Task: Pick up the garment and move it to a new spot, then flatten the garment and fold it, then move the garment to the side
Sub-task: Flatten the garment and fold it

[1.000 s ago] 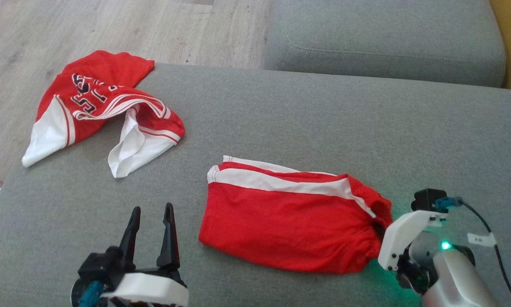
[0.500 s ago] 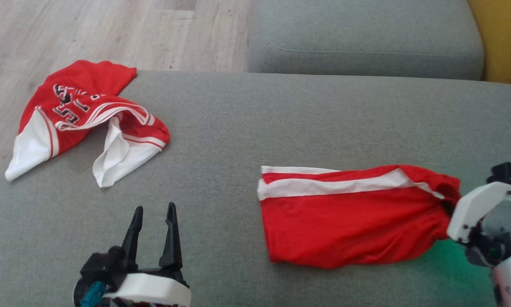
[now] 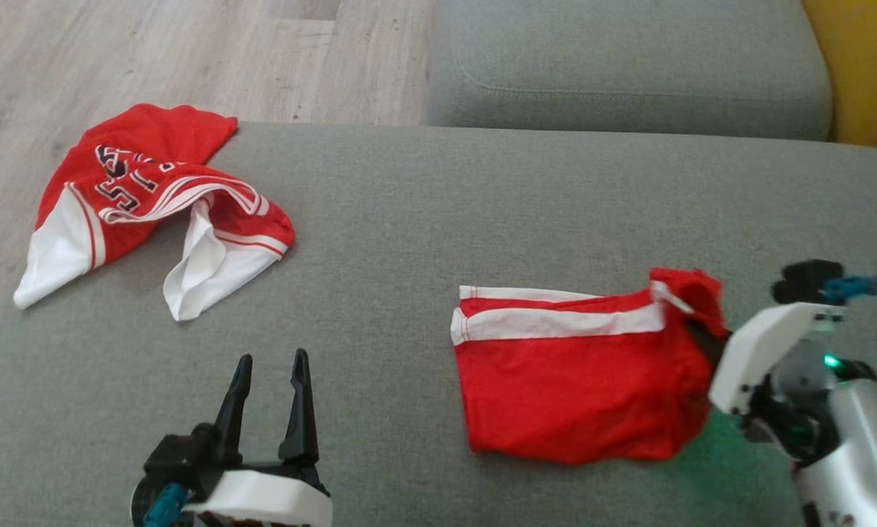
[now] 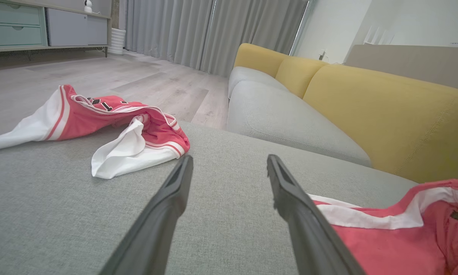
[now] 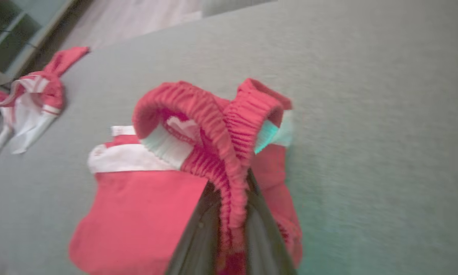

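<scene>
Folded pair of red fabric shorts with a white side stripe, lying on the near right part of a wide grey upholstered seat cushion. The leg end rests flat on the cushion. The gathered elastic waistband at the opposite end is raised clear of it and bunched into a loop. The right gripper is pinched closed on this waistband: in the right wrist view the ribbed band runs down between the two dark fingers, which lie close on either side of it. The left gripper sits low over bare cushion, well apart from the shorts, its fingers spread and holding nothing. A crumpled red-and-white jersey with dark lettering lies at the far left corner of the cushion, partly over the edge above the pale wood floor, and has no contact with either gripper. Handling, as judged from the drape: the shorts appear light, limp and without stiffness, so any part not held is likely to sag and trail. They do not look fragile or slippery, though the woven upholstery may drag at the lower layer and pull the fold open. The waistband, being thicker and gathered, seems the firmest place to take hold. A single pinch there probably carries the weight easily but leaves the leg end free, so a low, slow transfer, or a second hold at the hem, would best preserve the fold.
</scene>
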Robot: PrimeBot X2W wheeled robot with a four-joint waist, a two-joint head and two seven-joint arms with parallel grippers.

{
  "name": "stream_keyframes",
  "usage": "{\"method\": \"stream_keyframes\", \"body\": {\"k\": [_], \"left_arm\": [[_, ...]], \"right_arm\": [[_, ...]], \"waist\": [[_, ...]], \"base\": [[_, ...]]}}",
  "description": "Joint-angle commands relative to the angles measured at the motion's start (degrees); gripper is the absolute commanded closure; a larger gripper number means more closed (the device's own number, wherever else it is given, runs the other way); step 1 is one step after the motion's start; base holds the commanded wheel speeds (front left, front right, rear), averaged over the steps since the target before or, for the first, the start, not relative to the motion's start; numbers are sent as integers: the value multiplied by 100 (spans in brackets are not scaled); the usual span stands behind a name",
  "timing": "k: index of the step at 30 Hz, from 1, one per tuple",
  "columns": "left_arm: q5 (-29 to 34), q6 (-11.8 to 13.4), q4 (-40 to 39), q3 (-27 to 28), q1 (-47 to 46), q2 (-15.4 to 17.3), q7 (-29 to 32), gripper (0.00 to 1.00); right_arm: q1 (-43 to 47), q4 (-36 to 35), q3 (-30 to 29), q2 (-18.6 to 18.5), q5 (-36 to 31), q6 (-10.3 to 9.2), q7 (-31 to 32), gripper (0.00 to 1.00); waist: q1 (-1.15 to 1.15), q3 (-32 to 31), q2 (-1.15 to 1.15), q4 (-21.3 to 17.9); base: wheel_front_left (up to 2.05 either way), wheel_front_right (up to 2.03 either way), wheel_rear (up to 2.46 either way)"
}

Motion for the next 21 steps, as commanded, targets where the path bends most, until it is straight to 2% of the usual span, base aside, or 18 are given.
{"method": "stream_keyframes", "body": {"k": [1,5,8,14,20,21], "left_arm": [[65,19,-214,190,-332,90,-3,0],[64,25,-233,174,-337,101,12,0],[58,23,-246,157,-354,91,17,0],[53,-4,-243,118,-415,48,13,0],[46,-21,-199,95,-447,17,-3,0],[46,-22,-191,91,-451,12,-5,0]], "right_arm": [[-109,-544,263,44,138,39,20,100],[-12,-1038,561,293,330,39,67,100],[-23,-1110,708,545,344,39,52,100],[-134,-634,910,924,220,39,-164,100],[-353,2,1069,1061,263,39,-535,100],[-391,95,1103,1067,291,39,-598,94]], "waist": [[0,-22,0,40],[0,-39,0,112],[0,-28,0,176],[0,27,0,373],[0,57,0,497],[0,58,0,505]], "base": [[0,0,0],[0,0,0],[0,0,0],[0,0,0],[0,0,0],[0,0,0]]}}
